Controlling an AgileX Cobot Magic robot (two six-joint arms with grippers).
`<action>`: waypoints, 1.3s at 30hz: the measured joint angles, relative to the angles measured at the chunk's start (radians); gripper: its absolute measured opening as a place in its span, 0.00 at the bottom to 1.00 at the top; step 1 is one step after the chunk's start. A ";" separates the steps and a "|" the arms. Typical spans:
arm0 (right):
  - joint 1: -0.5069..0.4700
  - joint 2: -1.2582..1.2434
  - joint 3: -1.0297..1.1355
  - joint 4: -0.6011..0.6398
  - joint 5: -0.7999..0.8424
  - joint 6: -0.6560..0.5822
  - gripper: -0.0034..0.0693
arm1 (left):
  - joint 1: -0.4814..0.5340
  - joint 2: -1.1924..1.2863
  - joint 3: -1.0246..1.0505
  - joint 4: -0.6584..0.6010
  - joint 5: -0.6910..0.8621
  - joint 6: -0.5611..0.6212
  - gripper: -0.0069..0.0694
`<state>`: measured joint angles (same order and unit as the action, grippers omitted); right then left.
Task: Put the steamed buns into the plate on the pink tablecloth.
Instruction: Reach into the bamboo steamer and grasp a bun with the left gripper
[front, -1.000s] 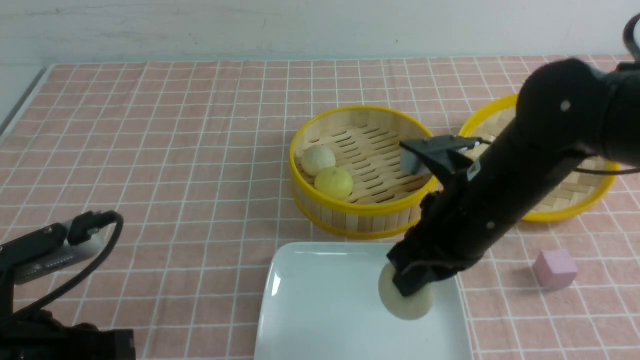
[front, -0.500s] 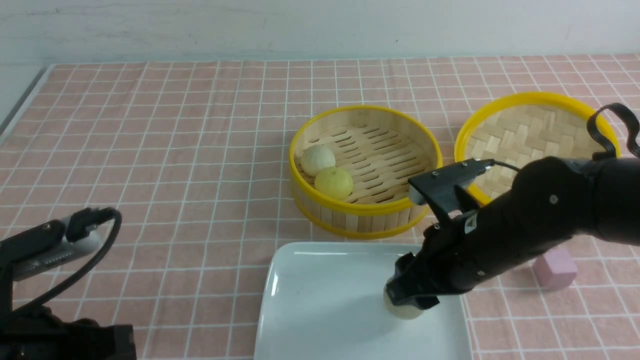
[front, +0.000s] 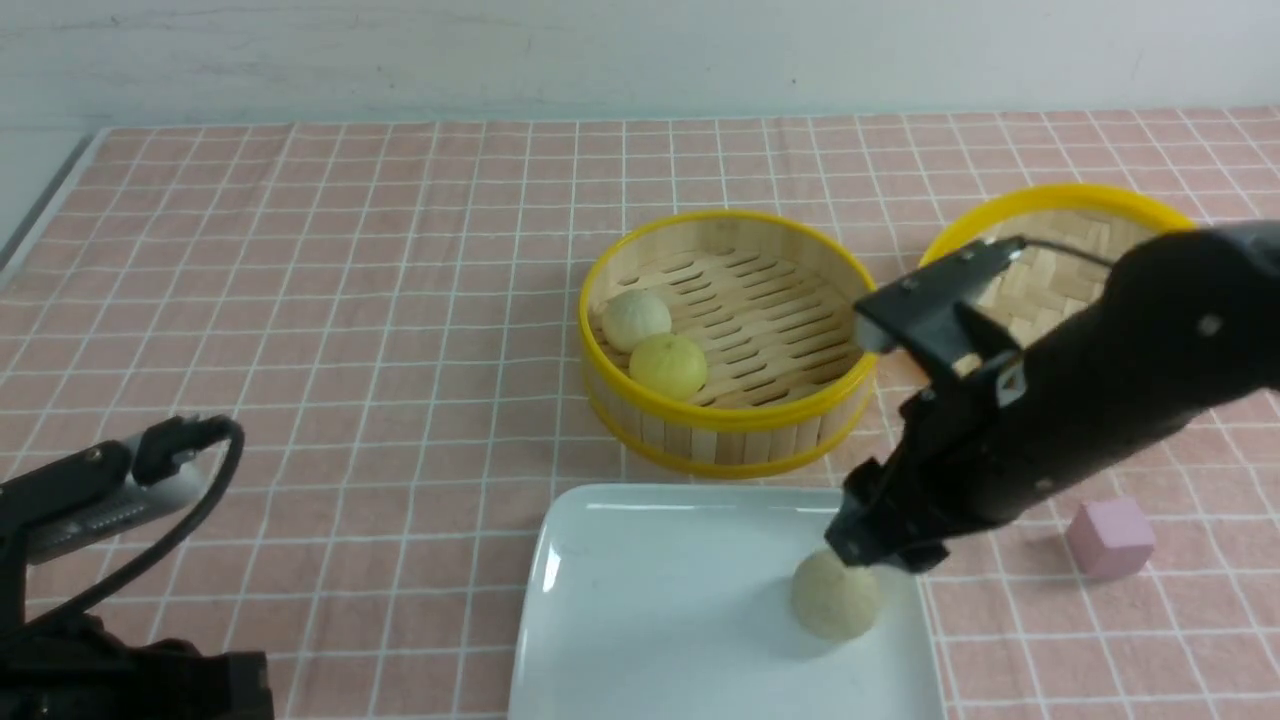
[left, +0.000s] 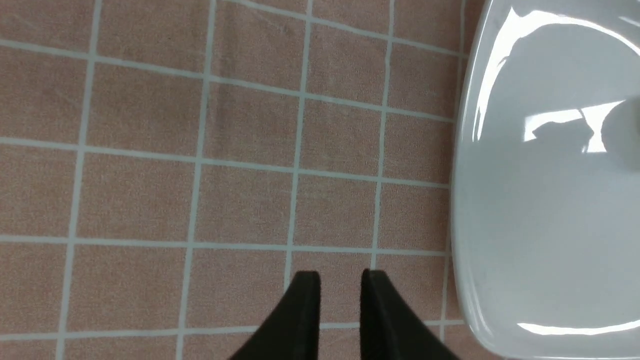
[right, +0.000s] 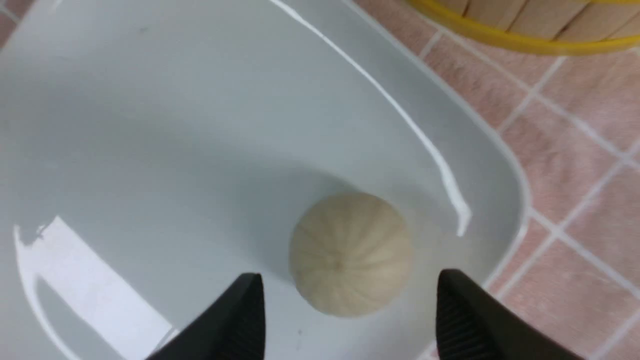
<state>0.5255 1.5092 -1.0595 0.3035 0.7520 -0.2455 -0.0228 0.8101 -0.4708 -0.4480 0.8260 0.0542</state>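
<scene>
One pale steamed bun (front: 836, 595) lies free on the white plate (front: 640, 620), near its right rim. My right gripper (front: 882, 548) hangs just above it, open. In the right wrist view the bun (right: 350, 255) rests on the plate (right: 150, 125) beyond my wide-apart fingertips (right: 250, 300), untouched. Another pale bun (front: 636, 318) and a yellow bun (front: 668, 365) sit in the bamboo steamer basket (front: 730, 440). My left gripper (left: 340, 280) hovers over the pink tablecloth (left: 150, 190) beside the plate's edge (left: 465, 210). Its fingers stand a narrow gap apart with nothing between them.
The yellow-rimmed woven lid (front: 1060, 250) lies to the right of the basket, partly behind my right arm. A small pink cube (front: 1110, 537) sits on the cloth to the right of the plate. My left arm (front: 100, 500) rests at the near left corner.
My right gripper opened and let the pale bun go onto the plate, then shifted slightly to the right. The left arm has stayed in place.
</scene>
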 joint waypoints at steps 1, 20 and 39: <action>-0.012 -0.021 -0.023 -0.012 0.045 0.007 0.67 | 0.000 0.000 0.000 0.000 0.004 0.000 0.29; -0.151 -0.655 0.163 -0.477 0.493 0.415 0.14 | -0.001 0.398 -0.452 -0.118 0.070 0.036 0.13; -0.151 -1.003 0.504 -0.460 0.245 0.430 0.03 | -0.470 0.952 -1.138 -0.067 0.180 0.097 0.29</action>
<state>0.3748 0.5064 -0.5552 -0.1564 0.9975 0.1848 -0.4924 1.7625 -1.6086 -0.5151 1.0064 0.1516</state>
